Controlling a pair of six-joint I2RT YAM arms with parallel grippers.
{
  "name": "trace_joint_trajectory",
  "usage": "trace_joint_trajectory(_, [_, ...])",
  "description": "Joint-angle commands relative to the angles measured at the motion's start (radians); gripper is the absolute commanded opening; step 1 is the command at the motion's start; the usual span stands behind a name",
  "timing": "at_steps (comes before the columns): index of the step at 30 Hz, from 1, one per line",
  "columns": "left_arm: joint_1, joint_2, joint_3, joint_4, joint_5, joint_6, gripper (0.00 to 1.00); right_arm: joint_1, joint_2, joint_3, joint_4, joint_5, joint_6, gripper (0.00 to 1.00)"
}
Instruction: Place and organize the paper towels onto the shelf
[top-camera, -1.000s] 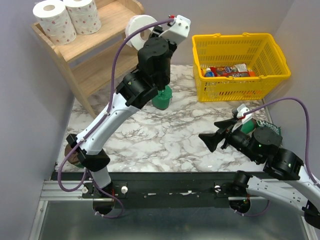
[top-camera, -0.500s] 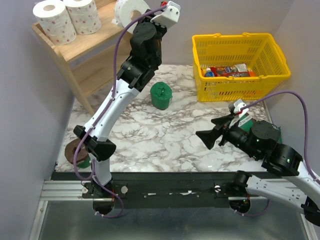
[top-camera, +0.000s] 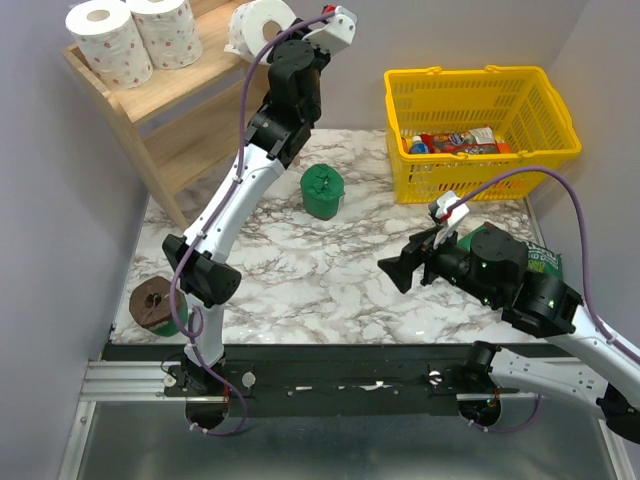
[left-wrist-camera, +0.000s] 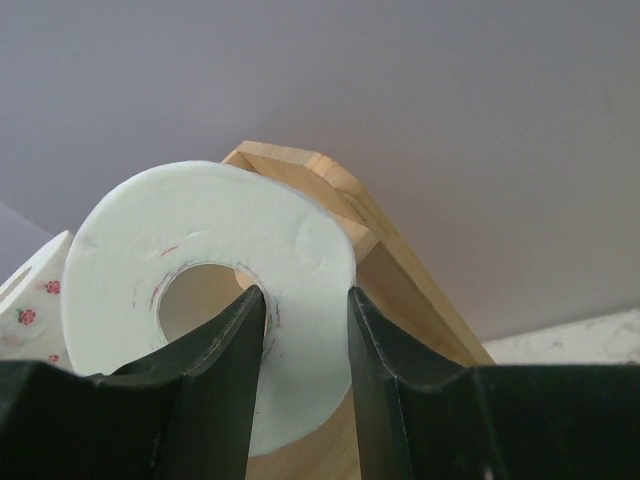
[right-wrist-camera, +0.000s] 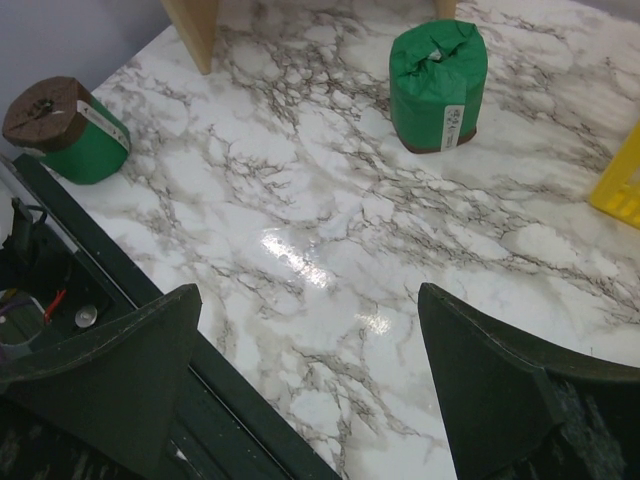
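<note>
The light wooden shelf (top-camera: 190, 80) stands at the back left. Two white spotted paper towel rolls (top-camera: 108, 42) (top-camera: 165, 30) stand on its top tier. My left gripper (top-camera: 280, 38) is raised at the shelf's right end, shut on a third white roll (top-camera: 258, 22). In the left wrist view the fingers (left-wrist-camera: 305, 300) pinch the roll's wall (left-wrist-camera: 215, 235) beside its hollow core, with the shelf's side panel (left-wrist-camera: 400, 270) behind. A green roll (top-camera: 323, 192) stands mid-table. A second green roll (top-camera: 153, 305) lies at the front left. My right gripper (top-camera: 402, 262) is open and empty above the table.
A yellow mesh basket (top-camera: 460, 175) with snack packets stands at the back right. A dark green item (top-camera: 540, 262) lies partly hidden behind the right arm. The right wrist view shows both green rolls (right-wrist-camera: 438, 85) (right-wrist-camera: 65, 128) and the table's front rail.
My left gripper has moved the white roll to the left, to the shelf's top right end. My right gripper has moved a little left, still open.
</note>
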Motion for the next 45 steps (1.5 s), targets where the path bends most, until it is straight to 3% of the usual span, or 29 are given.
trace_joint_trajectory(1, [0.047,0.018,0.063,0.067,0.040,0.011,0.44,0.001,-0.007,0.032,-0.020,-0.014,-0.026,0.98])
trace_joint_trajectory(11, [0.134,0.055,0.117,0.119,0.085,-0.009,0.49,0.001,0.003,0.026,-0.057,0.023,-0.052,0.98])
trace_joint_trajectory(13, [0.145,0.070,0.126,0.128,0.091,-0.014,0.58,0.001,0.015,0.042,-0.057,0.022,-0.059,0.98])
trace_joint_trajectory(23, [0.151,0.078,0.146,0.203,0.139,-0.045,0.71,0.001,0.052,0.076,-0.076,0.025,-0.067,0.98])
trace_joint_trajectory(31, [0.127,-0.008,-0.044,0.254,0.231,-0.111,0.65,0.001,0.075,0.082,-0.073,0.031,-0.049,0.98])
trace_joint_trajectory(39, [0.131,0.112,0.062,0.246,0.162,-0.039,0.62,0.001,0.121,0.105,-0.057,-0.028,-0.053,0.94])
trace_joint_trajectory(45, [0.171,0.146,0.102,0.271,0.153,-0.071,0.61,0.003,0.134,0.115,-0.040,-0.024,-0.075,0.94])
